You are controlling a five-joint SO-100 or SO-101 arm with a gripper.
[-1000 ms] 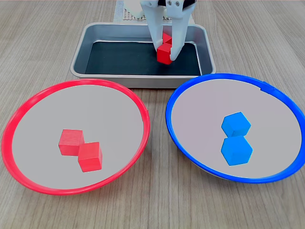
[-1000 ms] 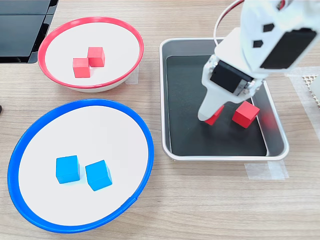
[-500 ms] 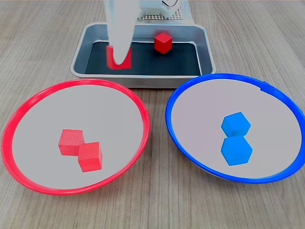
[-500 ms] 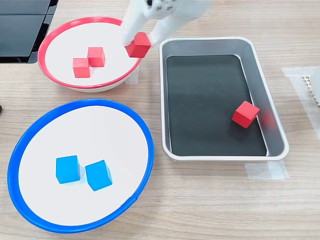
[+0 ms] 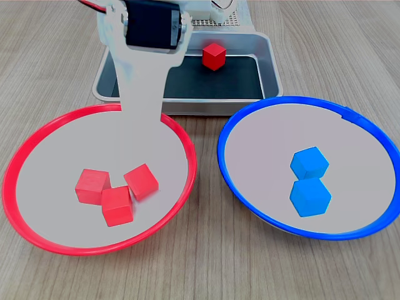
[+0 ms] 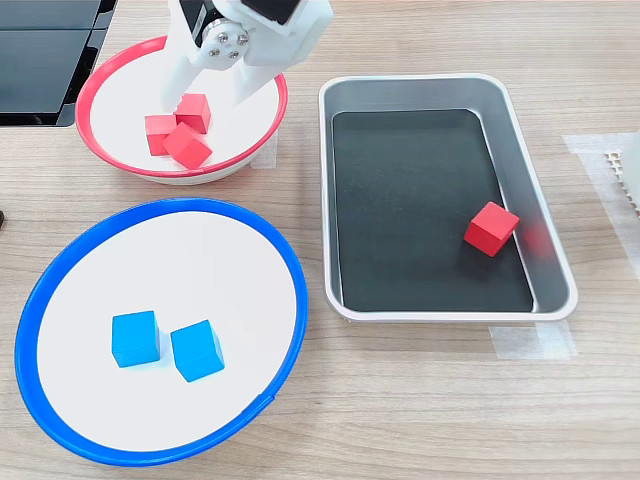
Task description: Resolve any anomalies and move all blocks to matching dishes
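The red-rimmed dish holds three red blocks: two touching ones and a third, tilted one. My gripper hangs open just above that third block, with its white fingers spread and holding nothing. A fourth red block lies in the silver tray. The blue-rimmed dish holds two blue blocks.
The two dishes sit side by side on the wood table, close to the tray's long side. A perforated white plate lies at the second exterior view's right edge. A black panel sits at its top left.
My gripper carried a red block out of the tray and over the red-rimmed dish, then opened. That block now lies in the dish beside the other two.
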